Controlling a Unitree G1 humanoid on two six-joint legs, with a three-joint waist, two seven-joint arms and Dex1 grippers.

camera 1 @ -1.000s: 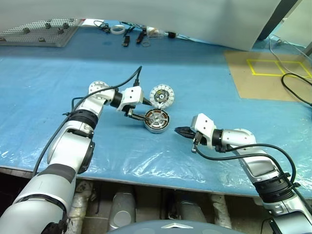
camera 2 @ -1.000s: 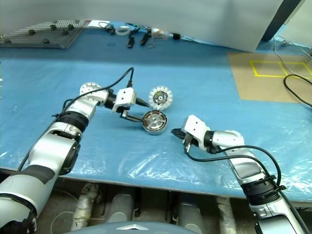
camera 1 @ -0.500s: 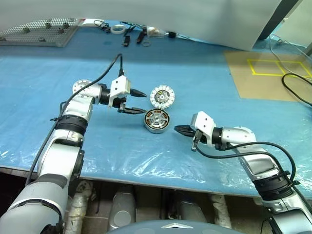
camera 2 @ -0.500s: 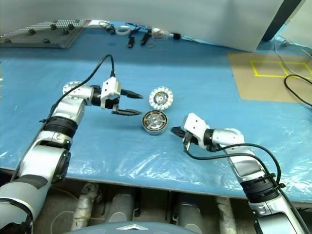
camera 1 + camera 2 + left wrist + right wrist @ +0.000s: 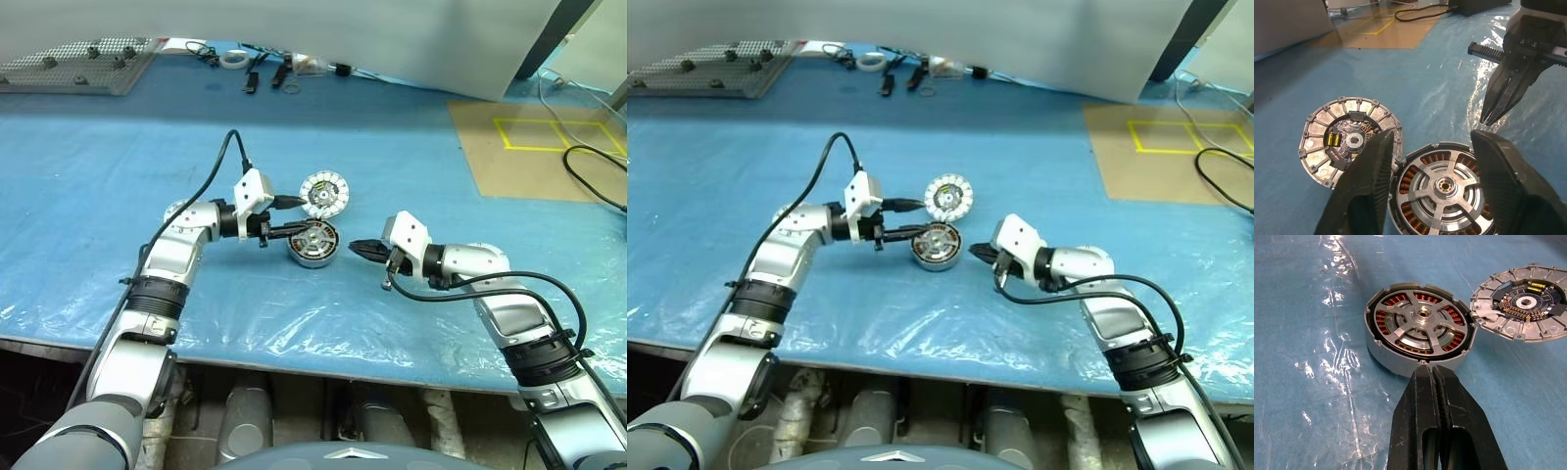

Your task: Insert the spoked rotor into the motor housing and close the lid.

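The blue table [image 5: 88,176] is carrying a round metal motor housing [image 5: 314,244] near its middle, a bit toward the front edge. The housing is lying flat with its open side facing up. Inside it, a ring of copper wire is showing, and a silver wheel with spokes [image 5: 1421,321] is sitting in the housing over the copper, with a small hub in the middle.

The lid [image 5: 324,193] is lying flat on the table just behind the housing, toward the back edge. In the left wrist view its rim is looking like it is touching the housing. Its face with the ring of pale blocks and the little gold parts is pointing up.

The left gripper [image 5: 291,216] is reaching in from the left side. Its two black fingers [image 5: 1369,186] are partly open, one on each side of the gap where the lid and the housing meet. They are not holding anything.

The right gripper [image 5: 361,250] is lying low on the right side of the housing, with its tip pointing at the housing wall and very near it. Its fingers are pressed tight together and are holding nothing.

Far off at the back edge of the table, some small tools [image 5: 257,73] and a grey board with holes [image 5: 73,65] are lying.
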